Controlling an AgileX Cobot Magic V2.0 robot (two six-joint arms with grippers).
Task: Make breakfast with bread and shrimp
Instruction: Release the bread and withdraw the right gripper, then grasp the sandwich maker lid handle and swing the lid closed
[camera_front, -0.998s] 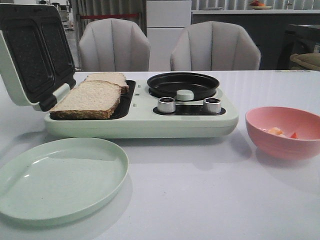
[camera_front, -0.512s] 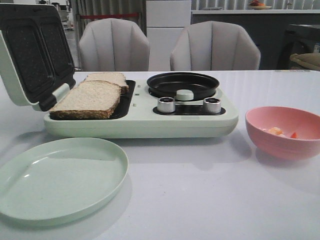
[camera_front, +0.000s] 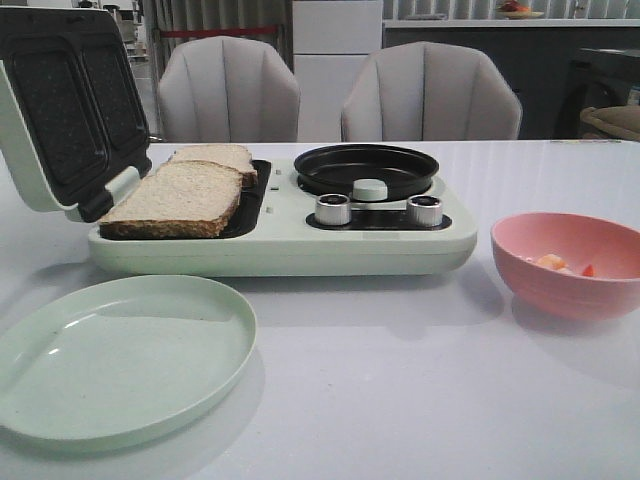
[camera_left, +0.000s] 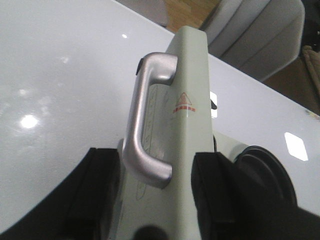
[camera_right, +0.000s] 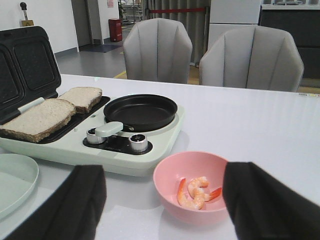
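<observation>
Two slices of bread (camera_front: 178, 198) (camera_right: 37, 119) lie side by side on the open sandwich maker's lower plate, the farther slice (camera_front: 215, 158) partly behind the nearer. The shrimp (camera_front: 550, 263) (camera_right: 195, 194) rests in a pink bowl (camera_front: 570, 295) at the right. My right gripper (camera_right: 165, 175) hangs open above the table on the near side of that bowl, holding nothing. My left gripper (camera_left: 156, 155) is open, its fingers (camera_left: 100, 190) standing on either side of the raised lid (camera_left: 190, 100) by the silver handle (camera_left: 145, 115). Neither gripper shows in the front view.
The pale green breakfast machine (camera_front: 280, 245) carries a black round pan (camera_front: 365, 168) and two silver knobs (camera_front: 333, 209). An empty green plate (camera_front: 120, 355) lies at the front left. Its lid (camera_front: 60, 110) stands upright at the far left. Two grey chairs (camera_front: 430, 95) stand behind the table.
</observation>
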